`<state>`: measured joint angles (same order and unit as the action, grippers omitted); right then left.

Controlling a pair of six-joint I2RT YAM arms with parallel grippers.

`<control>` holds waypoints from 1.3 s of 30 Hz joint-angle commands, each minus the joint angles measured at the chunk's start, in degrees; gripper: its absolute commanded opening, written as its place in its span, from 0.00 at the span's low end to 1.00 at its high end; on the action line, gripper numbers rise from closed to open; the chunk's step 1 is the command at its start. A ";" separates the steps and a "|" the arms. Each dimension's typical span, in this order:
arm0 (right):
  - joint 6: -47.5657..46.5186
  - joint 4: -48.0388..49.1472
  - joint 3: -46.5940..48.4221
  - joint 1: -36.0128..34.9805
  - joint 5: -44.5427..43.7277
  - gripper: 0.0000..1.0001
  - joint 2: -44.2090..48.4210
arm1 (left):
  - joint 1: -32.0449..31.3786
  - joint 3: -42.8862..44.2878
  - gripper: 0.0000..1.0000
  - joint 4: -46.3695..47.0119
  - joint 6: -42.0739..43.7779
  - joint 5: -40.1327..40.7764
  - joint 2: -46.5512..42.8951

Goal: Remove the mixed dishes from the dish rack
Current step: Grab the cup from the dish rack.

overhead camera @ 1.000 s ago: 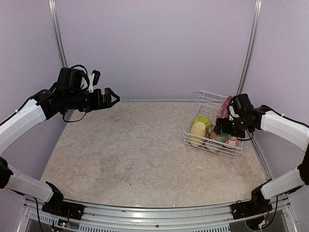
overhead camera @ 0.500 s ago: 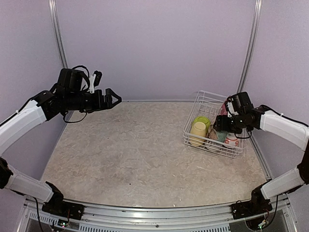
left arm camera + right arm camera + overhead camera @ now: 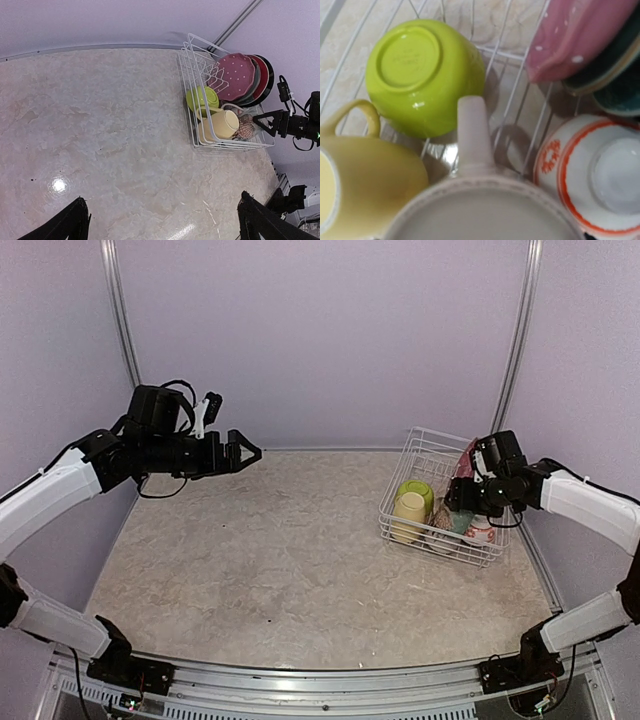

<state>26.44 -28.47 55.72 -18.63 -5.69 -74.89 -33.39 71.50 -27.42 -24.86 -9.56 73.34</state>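
Reaching farther right than before, the left gripper [image 3: 254, 453] hangs level over the table [image 3: 300, 570], fingers [image 3: 72, 222] wide apart. Low over the dish rack [image 3: 235, 146] hovers the right gripper [image 3: 455, 505], above the cream mug [image 3: 485, 210]; its jaws I cannot tell. Behind sit the lime-green bowl [image 3: 420, 75] and pink dotted plate [image 3: 235, 75].

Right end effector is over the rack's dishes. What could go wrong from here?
1. The cream mug sits packed between the yellow cup and small white-and-red bowl; lifting it may drag either.
2. The pink dotted plate stands on edge beside the right end effector; a sideways move could knock it.
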 commanded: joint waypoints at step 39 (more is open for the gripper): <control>12.84 -0.65 10.00 -0.27 -1.96 0.00 8.53 | 10.23 0.71 0.99 3.54 -7.47 -22.86 9.00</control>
<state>36.23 -34.39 61.91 -18.74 -8.49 -66.87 -23.53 71.50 -24.82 -31.70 -29.85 81.23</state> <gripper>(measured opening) 0.768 0.990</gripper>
